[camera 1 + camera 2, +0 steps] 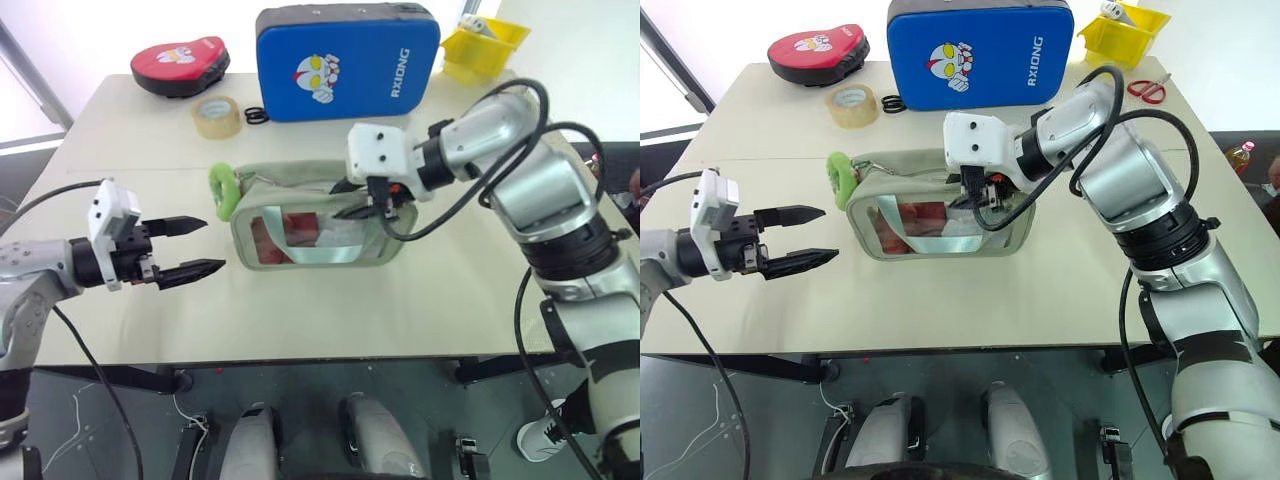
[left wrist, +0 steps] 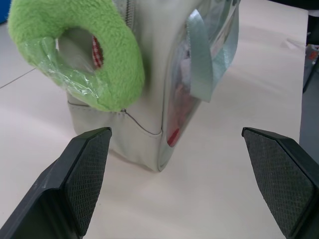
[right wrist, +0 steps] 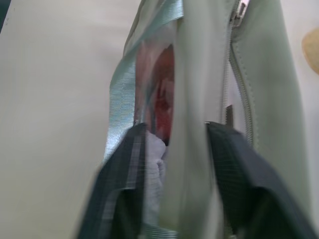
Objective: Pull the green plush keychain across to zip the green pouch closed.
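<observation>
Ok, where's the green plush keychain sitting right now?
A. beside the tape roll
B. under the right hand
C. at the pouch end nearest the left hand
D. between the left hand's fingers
C: the green plush keychain hangs at the end of the green pouch that faces the open left hand, untouched by its fingers.
</observation>
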